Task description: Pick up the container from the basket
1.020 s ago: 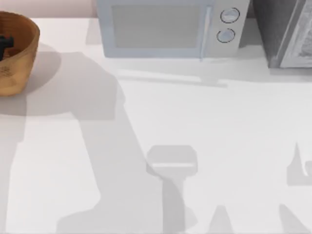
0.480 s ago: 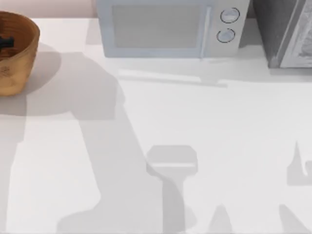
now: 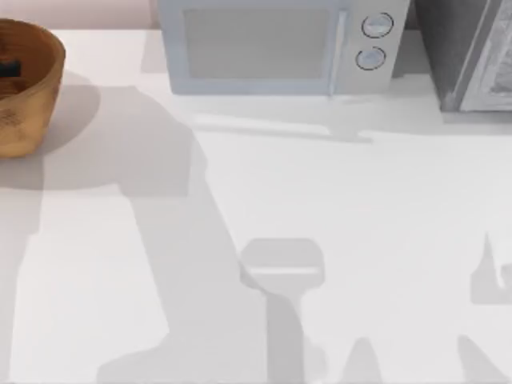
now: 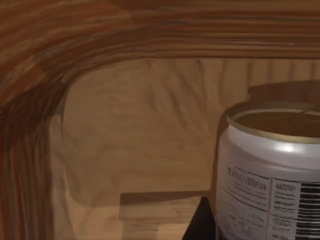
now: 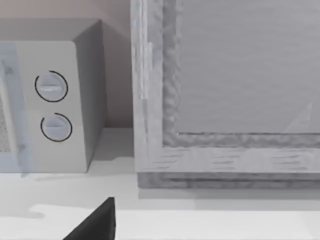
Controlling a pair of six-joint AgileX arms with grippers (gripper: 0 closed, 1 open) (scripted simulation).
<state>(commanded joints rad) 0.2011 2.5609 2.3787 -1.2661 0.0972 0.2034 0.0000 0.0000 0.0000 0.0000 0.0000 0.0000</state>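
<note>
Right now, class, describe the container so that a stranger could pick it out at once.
Start at the white microwave at the table's back edge, then go left to the brown basket at the far left. The container stands upright inside it: a short can with a tan round top and a white printed label, against the wooden wall.

The basket (image 3: 24, 88) stands on the counter (image 3: 320, 224) at its far left corner, and the container (image 4: 272, 170) stands inside it, close before the left jaws, near the basket's inner wall. The microwave (image 3: 276, 46) is at the back, right of the basket, and a cabinet (image 3: 472, 56) stands just right of the microwave.
</note>
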